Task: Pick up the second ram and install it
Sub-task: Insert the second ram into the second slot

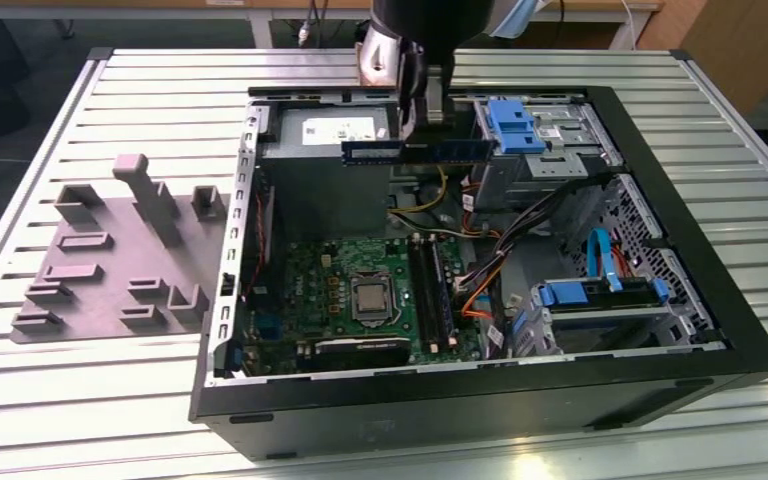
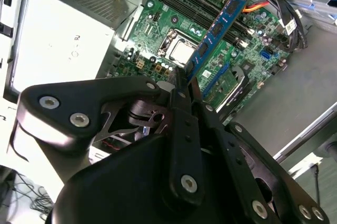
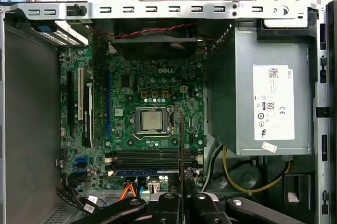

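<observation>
My gripper (image 1: 419,128) is shut on the second ram (image 1: 418,150), a long blue-green stick with black chips. It hangs level above the back of the open computer case, over the motherboard. In the second wrist view the ram (image 2: 218,26) runs out from between the fingers (image 2: 179,129) toward the green motherboard (image 2: 158,29). The first wrist view shows the ram (image 3: 181,145) edge-on as a thin strip above the board's long black memory slots (image 3: 147,156). A blue stick (image 3: 145,172) lies in the slot row nearest the case edge. The ram is well above the slots (image 1: 428,285).
The black case wall (image 1: 491,395) rings the work area. A silver power supply (image 3: 268,103) sits beside the motherboard. Blue drive caddies (image 1: 518,125) (image 1: 598,295) and orange cables (image 1: 484,290) crowd the exterior view's right. A grey holder block (image 1: 117,250) stands on the slatted table.
</observation>
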`<state>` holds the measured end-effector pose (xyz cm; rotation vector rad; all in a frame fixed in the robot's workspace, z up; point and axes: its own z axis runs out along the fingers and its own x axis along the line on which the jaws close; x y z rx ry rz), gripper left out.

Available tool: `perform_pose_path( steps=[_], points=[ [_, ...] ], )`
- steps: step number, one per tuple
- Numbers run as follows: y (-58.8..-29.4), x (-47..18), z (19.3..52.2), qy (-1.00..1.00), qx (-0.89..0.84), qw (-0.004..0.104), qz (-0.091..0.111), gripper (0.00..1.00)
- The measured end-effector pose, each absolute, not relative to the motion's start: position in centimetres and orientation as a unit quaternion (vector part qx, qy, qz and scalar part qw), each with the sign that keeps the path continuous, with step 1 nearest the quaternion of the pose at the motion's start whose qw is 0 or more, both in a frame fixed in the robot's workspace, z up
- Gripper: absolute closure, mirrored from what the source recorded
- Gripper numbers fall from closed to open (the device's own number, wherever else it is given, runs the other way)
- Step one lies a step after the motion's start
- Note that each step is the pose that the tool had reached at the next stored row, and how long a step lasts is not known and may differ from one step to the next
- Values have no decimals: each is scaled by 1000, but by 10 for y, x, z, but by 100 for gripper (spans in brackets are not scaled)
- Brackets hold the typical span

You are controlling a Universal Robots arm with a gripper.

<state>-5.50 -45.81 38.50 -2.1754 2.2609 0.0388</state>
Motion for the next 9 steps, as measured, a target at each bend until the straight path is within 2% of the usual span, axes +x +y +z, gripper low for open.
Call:
perform_pose_path(
  steps=[9],
  points=[
    [-458, -55, 385, 753, -658, 2, 12, 86]
  ],
)
